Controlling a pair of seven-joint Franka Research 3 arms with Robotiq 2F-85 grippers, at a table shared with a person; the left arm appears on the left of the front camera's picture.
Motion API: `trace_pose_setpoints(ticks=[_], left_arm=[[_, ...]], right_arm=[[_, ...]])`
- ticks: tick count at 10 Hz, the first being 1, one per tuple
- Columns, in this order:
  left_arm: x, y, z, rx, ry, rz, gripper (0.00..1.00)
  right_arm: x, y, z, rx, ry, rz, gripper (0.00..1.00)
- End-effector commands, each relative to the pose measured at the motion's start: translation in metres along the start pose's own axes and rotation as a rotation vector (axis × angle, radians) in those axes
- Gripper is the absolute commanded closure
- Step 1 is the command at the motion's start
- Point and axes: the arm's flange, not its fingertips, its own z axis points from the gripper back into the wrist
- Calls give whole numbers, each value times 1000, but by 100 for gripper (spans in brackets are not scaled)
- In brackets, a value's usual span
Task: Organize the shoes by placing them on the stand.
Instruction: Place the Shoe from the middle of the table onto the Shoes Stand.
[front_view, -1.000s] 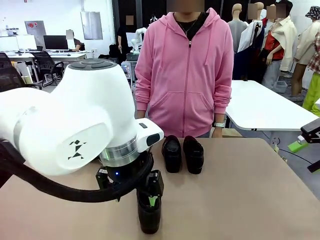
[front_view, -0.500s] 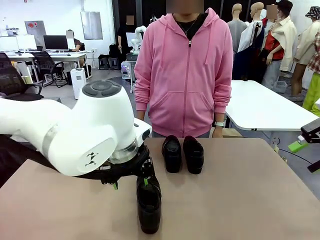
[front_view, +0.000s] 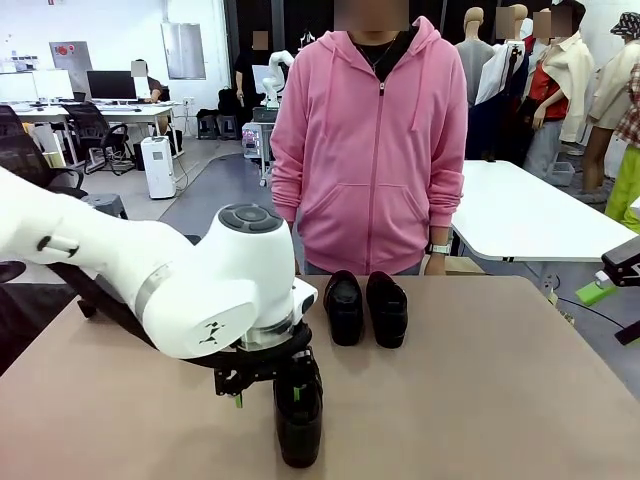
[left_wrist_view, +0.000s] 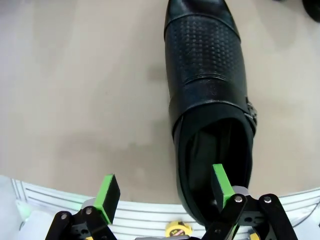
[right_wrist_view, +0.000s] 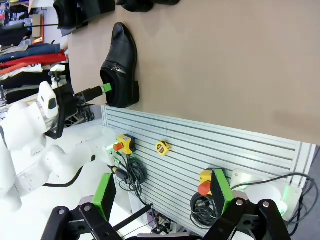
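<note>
I see tan tabletop (front_view: 480, 400), office desks (front_view: 100, 108) behind. My left hand (left_wrist_view: 164, 189) gapes wide, gripping nothing, one finger (left_wrist_view: 220, 185) inside near shoe (left_wrist_view: 207, 75); pair (front_view: 366, 308) at 12 o'clock. Right hand (right_wrist_view: 162, 187) wide, empty.

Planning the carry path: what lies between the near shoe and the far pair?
Only bare table between near shoe and far pair, per front view.

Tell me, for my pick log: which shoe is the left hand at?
The lone shoe at the table's near edge: the open left hand straddles its side wall. The far pair stands by the person.
</note>
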Motion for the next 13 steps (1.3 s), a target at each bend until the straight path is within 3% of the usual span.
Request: trace_pose_setpoints(ticks=[1,2,3,4,13], left_arm=[[8,-10,-7,5,-47,29,5],[9,-10,-9,23,-52,33,28],[10,-9,-9,25,-47,27,88],[9,-10,-10,26,-47,24,100],[-4,-10,1,-6,-63,-53,100]], right_arm=[[2,1,2,19,-3,15,0],[2,1,2,19,-3,15,0],[2,1,2,19,-3,15,0],[2,1,2,19,-3,15,0],[2,1,2,19,-3,15,0]])
